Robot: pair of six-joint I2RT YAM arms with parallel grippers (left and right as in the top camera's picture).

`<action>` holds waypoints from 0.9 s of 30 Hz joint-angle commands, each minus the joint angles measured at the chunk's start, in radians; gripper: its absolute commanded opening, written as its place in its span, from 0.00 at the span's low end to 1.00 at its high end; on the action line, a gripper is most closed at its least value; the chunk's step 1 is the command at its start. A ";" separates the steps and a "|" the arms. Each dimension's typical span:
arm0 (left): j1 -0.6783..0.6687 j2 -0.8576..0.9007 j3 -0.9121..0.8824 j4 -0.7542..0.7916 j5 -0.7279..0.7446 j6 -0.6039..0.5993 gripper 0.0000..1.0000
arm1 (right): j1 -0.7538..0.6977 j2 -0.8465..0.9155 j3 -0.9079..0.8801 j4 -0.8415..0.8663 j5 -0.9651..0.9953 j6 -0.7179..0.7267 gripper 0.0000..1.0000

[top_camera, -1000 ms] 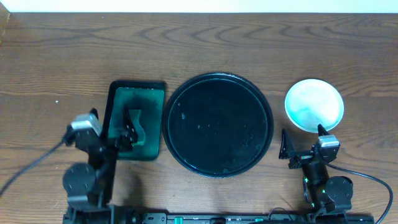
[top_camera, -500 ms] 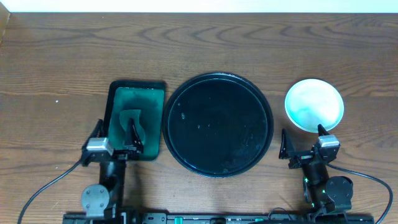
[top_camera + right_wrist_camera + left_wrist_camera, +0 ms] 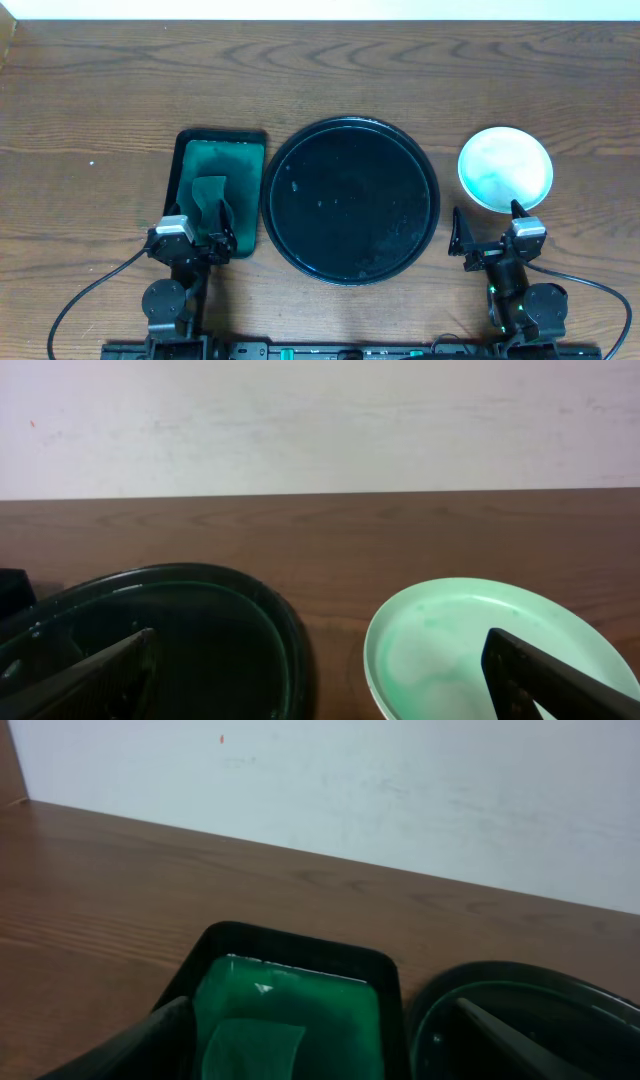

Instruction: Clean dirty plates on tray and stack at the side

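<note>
Dk brown wood-grain table (image 3: pixel 90 90); plain white wall (image 3: pixel 420 790) behind far edge; even light.

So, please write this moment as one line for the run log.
left gripper: open, empty | right gripper: open, empty | plates: on table, right of tray | tray: holds no plate

- The black tray (image 3: pixel 350 200) sits mid-tabletop (image 3: pixel 100 100).
- A pale-mint plate (image 3: pixel 505 168) lies to its right, apart from it.
- A green rectangular tray (image 3: pixel 225 150) holding a green cloth (image 3: pixel 209 192) lies just left.
- The left gripper (image 3: pixel 195 240) and right gripper (image 3: pixel 487 228) sit near, jaws apart.
</note>
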 commanded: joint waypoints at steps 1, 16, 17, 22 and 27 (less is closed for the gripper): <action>-0.003 0.002 -0.006 -0.050 0.011 0.017 0.80 | 0.010 -0.007 -0.002 -0.003 0.005 -0.010 0.99; -0.003 0.015 -0.006 -0.051 0.011 0.017 0.80 | 0.010 -0.007 -0.002 -0.003 0.005 -0.010 0.99; -0.003 0.015 -0.005 -0.050 0.011 0.017 0.80 | 0.010 -0.007 -0.002 -0.003 0.005 -0.010 0.99; -0.003 0.015 -0.006 -0.050 0.011 0.017 0.80 | 0.010 -0.007 -0.002 -0.003 0.005 -0.010 0.99; -0.003 0.015 -0.006 -0.050 0.011 0.017 0.80 | 0.010 -0.007 -0.002 -0.003 0.005 -0.010 0.99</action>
